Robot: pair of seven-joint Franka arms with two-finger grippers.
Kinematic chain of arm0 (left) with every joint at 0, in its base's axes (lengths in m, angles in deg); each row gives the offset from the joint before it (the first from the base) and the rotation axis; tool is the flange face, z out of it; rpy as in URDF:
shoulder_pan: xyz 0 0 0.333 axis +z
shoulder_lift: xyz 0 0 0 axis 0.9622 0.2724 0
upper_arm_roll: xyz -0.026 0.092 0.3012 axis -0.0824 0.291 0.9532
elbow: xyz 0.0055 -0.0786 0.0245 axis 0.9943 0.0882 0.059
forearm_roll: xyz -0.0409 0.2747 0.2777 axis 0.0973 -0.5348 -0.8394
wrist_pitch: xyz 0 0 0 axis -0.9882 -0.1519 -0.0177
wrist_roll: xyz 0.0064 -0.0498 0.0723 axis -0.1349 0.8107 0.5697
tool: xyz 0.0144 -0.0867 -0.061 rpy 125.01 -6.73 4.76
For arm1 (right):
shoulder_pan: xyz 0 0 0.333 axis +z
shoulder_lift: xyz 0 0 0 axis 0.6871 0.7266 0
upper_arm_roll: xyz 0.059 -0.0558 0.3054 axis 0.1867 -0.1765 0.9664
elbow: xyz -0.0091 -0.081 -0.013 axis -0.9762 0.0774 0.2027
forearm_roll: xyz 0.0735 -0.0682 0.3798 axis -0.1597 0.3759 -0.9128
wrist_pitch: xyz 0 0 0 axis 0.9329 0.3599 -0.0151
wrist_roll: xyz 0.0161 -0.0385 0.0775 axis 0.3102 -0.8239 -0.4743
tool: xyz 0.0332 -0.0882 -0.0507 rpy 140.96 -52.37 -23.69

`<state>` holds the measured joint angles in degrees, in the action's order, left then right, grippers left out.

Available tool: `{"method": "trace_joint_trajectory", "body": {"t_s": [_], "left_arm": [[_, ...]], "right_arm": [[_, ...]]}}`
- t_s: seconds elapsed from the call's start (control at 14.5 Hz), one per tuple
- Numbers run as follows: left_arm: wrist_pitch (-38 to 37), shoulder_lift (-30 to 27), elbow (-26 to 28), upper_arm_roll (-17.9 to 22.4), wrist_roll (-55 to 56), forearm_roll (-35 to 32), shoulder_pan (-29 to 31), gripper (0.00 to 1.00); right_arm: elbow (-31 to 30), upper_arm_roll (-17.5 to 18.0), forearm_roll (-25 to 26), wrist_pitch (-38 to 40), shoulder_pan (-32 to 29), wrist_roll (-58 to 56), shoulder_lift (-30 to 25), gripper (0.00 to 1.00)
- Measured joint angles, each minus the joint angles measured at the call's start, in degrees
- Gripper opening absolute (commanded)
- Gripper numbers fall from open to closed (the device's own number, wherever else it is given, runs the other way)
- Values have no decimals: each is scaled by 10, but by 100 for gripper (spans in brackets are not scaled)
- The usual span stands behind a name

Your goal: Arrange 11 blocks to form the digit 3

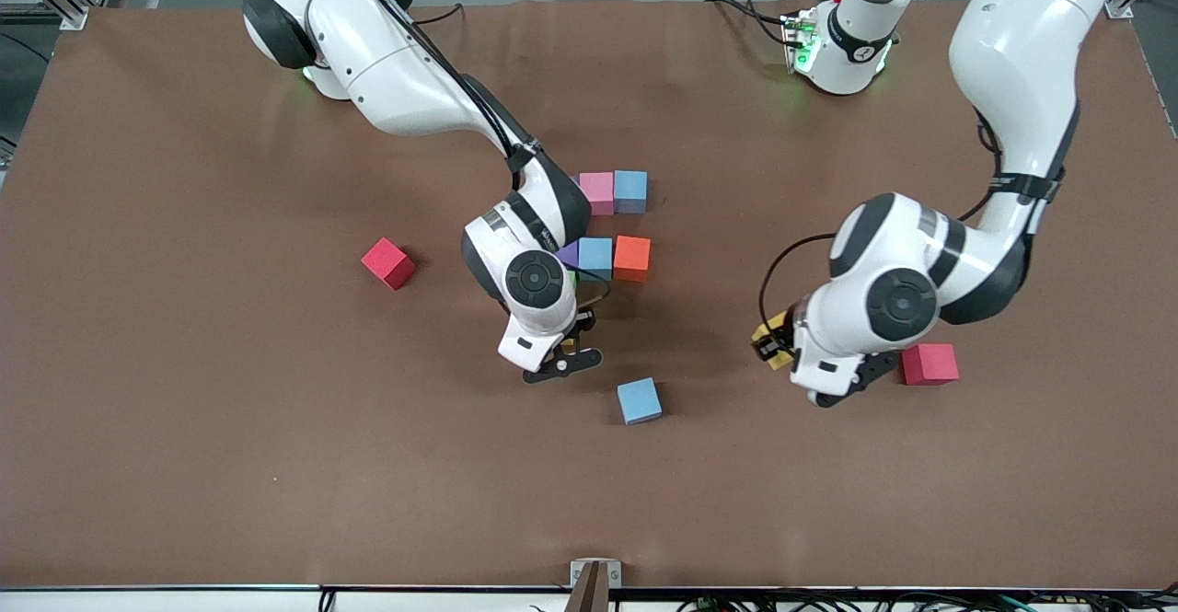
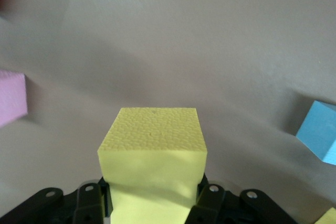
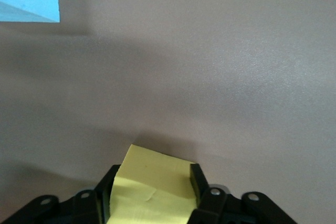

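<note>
My right gripper (image 1: 566, 352) (image 3: 152, 182) hangs low over the table, shut on a yellow block (image 3: 155, 174), just camera-side of a row of purple (image 1: 567, 252), light blue (image 1: 595, 257) and orange (image 1: 631, 257) blocks. Farther from the camera sit a pink block (image 1: 596, 192) and a light blue one (image 1: 630, 190) side by side. A loose light blue block (image 1: 639, 400) (image 2: 320, 137) lies nearer the camera. My left gripper (image 1: 771, 343) (image 2: 152, 195) is shut on another yellow block (image 2: 152, 140) above the table, toward the left arm's end.
One red cube (image 1: 387, 262) lies toward the right arm's end. Another red cube (image 1: 929, 363) sits beside my left gripper. A pink cube (image 2: 10, 98) shows at the edge of the left wrist view. The right arm's wrist covers part of the block group.
</note>
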<state>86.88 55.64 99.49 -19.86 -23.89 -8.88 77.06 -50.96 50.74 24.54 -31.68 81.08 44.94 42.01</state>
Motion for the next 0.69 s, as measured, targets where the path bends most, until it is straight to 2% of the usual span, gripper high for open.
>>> {"method": "trace_joint_trajectory", "body": {"t_s": [0.34, 0.69], "left_arm": [[15, 12, 0, 0, 104, 0, -22, 2], [79, 32, 0, 1, 249, 0, -74, 2]], "right_arm": [[-10, 0, 0, -5, 2, 0, 0, 100], [-10, 0, 0, -7, 2, 0, -3, 100]]}}
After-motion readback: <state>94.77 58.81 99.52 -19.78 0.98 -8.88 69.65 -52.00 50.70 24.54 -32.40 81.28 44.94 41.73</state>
